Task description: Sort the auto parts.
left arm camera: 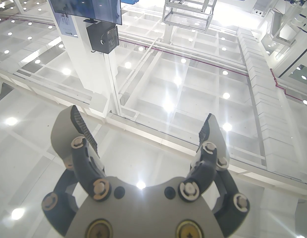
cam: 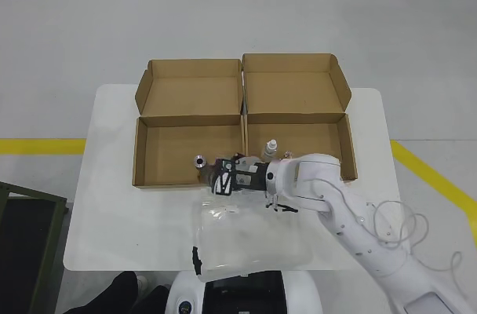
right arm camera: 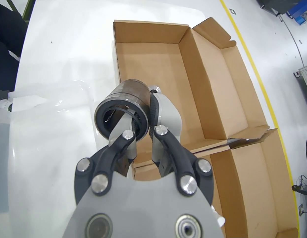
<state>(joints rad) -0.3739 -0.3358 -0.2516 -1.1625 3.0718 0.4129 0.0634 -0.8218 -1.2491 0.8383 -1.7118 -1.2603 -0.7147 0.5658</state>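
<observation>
Top view: white table (cam: 105, 196) on yellow-lined grey floor, carrying open cardboard left box (cam: 168, 157) and right box (cam: 333, 149) side by side, plus a clear plastic bag (cam: 254, 235). Right wrist view: right gripper (right arm camera: 143, 110) clamped on a cylindrical bearing (right arm camera: 128, 92), one finger inside its bore, at the left box's near wall. Left wrist view: left gripper (left arm camera: 142, 122) spread wide, empty, facing a lit ceiling (left arm camera: 193, 80).

A factory hall: yellow floor lines (cam: 34, 146), high gridded ceiling (left arm camera: 205, 58) with spotlights (left arm camera: 177, 80).
</observation>
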